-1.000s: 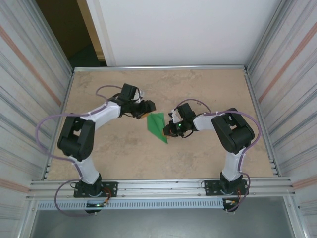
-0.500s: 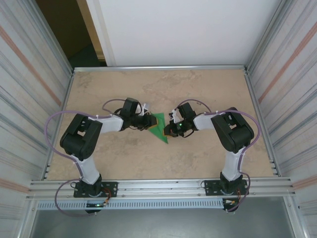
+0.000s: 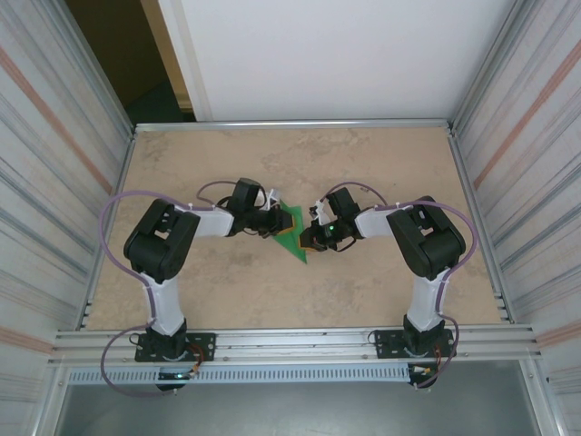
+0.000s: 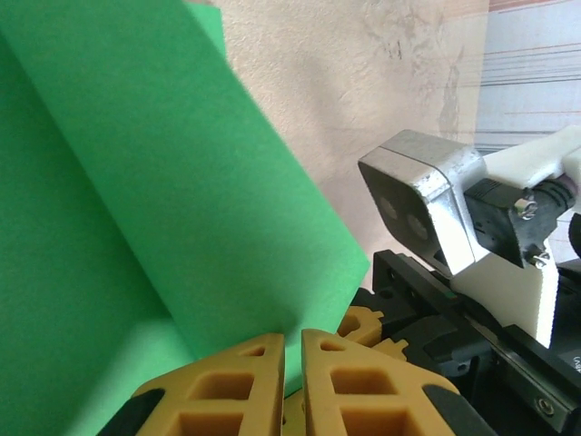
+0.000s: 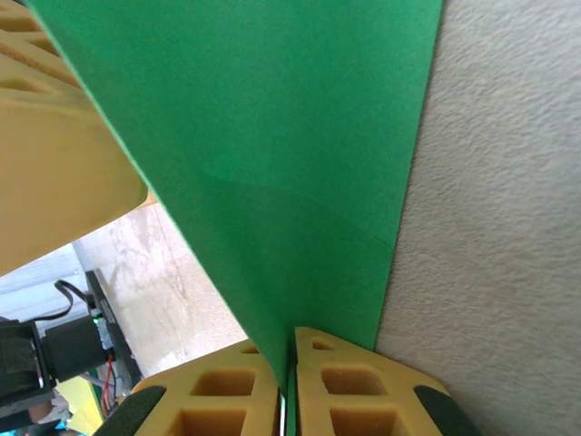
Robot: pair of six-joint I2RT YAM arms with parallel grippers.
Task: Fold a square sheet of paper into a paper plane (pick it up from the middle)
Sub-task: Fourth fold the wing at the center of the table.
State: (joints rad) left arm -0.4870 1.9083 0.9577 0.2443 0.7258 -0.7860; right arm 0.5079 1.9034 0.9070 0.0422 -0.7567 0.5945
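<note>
The left tool (image 4: 292, 350) and right tool (image 5: 290, 350) each pinch the thin bright green folded paper sheet (image 5: 300, 118); we align edges before creasing.

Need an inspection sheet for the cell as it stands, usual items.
Surface: table, beige and mottled.
Job's things: green paper, folded to a point, mid-table between the two arms.
Clutter: nothing seen.
Grippers: left pincer shut on the paper's left side; right pincer shut on its right side.
Cables: left cable and right cable, purple, loop along their arms, clear of the paper.
Surroundings: ribbed metal walls at both sides, white panel behind, aluminium rail at the near edge.
</note>
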